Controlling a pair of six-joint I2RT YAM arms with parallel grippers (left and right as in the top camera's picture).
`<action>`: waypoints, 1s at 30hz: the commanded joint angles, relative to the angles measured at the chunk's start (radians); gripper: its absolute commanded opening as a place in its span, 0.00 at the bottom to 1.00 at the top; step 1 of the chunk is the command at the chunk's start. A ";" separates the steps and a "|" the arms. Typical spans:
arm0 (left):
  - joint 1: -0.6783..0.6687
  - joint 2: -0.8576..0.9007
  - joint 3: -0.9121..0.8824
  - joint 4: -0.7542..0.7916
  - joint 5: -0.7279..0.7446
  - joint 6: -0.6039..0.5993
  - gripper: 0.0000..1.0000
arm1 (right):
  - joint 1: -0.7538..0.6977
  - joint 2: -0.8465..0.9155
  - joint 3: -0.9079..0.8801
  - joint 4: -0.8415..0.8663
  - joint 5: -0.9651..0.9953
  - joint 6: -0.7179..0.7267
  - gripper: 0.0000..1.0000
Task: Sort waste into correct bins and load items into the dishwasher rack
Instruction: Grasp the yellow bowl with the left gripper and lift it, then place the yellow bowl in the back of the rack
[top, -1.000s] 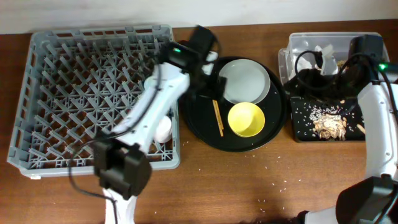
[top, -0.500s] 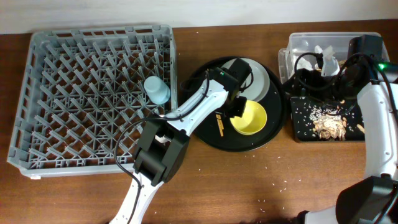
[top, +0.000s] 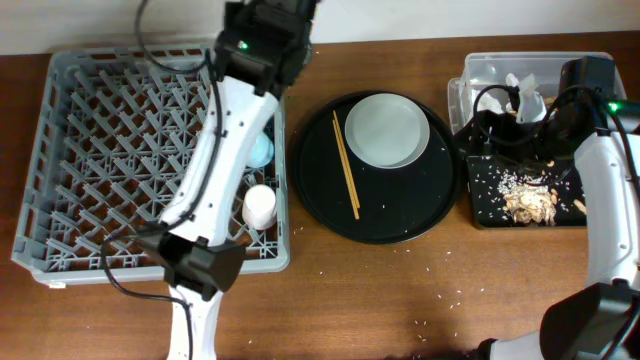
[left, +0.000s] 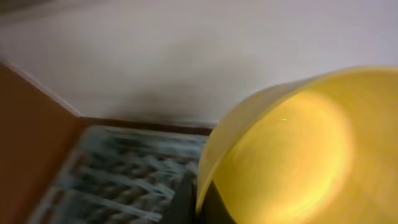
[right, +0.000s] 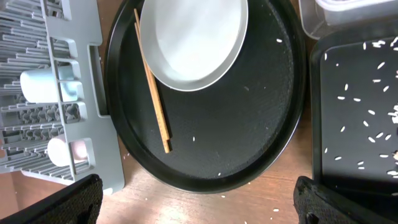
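My left gripper (left: 199, 202) is shut on the rim of the yellow bowl (left: 298, 155), which fills the left wrist view. From overhead the left gripper (top: 268, 22) hangs over the back right corner of the dishwasher rack (top: 100, 150), and the bowl is hidden there. A light blue cup (top: 260, 152) and a pinkish-white cup (top: 260, 205) stand in the rack's right side. The grey plate (top: 388, 130) and the chopsticks (top: 346, 165) lie on the round black tray (top: 400, 215). My right gripper (right: 199, 199) is open and holds nothing, above the tray's right edge.
At the right, a clear tub (top: 590, 62) holds white napkins (top: 525, 90). In front of it, a shallow black tray (top: 485, 205) holds food scraps (top: 528, 200) and rice. Rice grains dot the wooden table (top: 400, 290).
My left arm has lifted the yellow bowl off the round tray and swung it to the rack's back right corner. The right arm has stayed where it was.
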 joint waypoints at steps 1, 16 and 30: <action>0.064 0.108 -0.030 0.067 -0.305 0.068 0.01 | 0.001 0.002 -0.003 0.000 0.008 -0.010 0.99; 0.124 0.438 -0.031 0.162 -0.600 0.068 0.00 | 0.001 0.003 -0.003 0.000 0.008 -0.010 0.99; 0.071 0.438 -0.031 0.025 -0.372 0.060 0.01 | 0.001 0.003 -0.003 0.000 0.008 -0.010 0.99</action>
